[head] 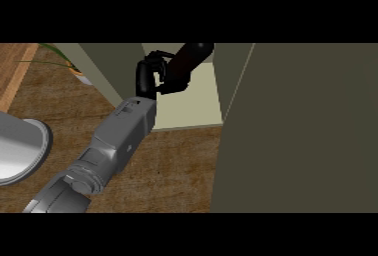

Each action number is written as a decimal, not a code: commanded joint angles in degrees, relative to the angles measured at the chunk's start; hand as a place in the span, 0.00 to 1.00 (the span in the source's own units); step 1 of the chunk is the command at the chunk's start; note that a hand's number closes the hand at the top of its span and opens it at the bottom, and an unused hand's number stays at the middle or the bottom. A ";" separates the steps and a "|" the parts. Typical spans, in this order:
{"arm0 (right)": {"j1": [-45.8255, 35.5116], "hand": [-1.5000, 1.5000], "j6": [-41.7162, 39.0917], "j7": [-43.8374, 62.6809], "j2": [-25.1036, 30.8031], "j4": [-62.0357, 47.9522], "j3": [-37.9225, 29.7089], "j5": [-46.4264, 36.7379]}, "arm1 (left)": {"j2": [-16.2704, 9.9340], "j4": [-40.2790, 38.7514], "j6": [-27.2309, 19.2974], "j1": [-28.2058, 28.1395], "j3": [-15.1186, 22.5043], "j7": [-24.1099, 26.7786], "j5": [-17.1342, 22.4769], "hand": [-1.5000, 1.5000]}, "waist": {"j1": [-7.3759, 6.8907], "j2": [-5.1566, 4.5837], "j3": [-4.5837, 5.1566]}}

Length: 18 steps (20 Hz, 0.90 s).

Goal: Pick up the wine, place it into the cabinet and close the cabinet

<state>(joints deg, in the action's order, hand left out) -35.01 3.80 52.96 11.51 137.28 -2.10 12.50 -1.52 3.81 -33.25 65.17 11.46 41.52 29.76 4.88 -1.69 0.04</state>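
The wine bottle (190,56) is dark, nearly black, and shows tilted at the top centre, inside the open cabinet. My left hand (150,76) is shut on it, fingers curled round its lower part, and hides that part. The grey forearm runs up from the lower left edge to the cabinet's mouth. The cabinet's pale inner floor (193,111) lies under the hand and bottle; I cannot tell whether the bottle touches it. The olive cabinet door (303,130) stands open and fills the right side. My right hand does not show.
A grey round metal plate (18,147) lies at the left edge on the brown counter (177,170). A potted plant (70,64) stands at the upper left beside the cabinet's left panel (103,70). A wooden strip (16,70) runs along the top-left corner.
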 commanded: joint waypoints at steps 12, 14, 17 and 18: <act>-1.81 0.00 0.83 1.17 -0.71 1.64 0.37 0.96 | 1.47 1.21 8.37 -3.30 -6.46 -1.11 5.54 1.00 | 1.42 -0.47 0.23; -0.58 0.00 -0.49 0.60 -0.21 0.91 -0.21 1.99 | 1.34 1.01 9.84 -3.66 -7.09 -1.05 5.97 1.00 | 0.80 -0.52 0.13; -0.97 0.00 -0.49 -0.79 -1.24 -0.41 0.00 2.70 | 1.50 1.37 11.92 -5.81 -7.61 -1.17 7.31 1.00 | 2.18 -0.63 0.14; 0.11 0.00 -0.89 -0.33 -0.66 2.07 -0.90 3.45 | 1.51 1.27 12.41 -6.06 -8.39 -0.80 7.90 1.00 | 2.63 -0.64 0.11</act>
<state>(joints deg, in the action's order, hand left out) -35.57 3.28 52.26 10.72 136.93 -1.92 13.17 -0.20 4.78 -23.65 60.48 4.59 40.78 35.94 6.54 -2.22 0.17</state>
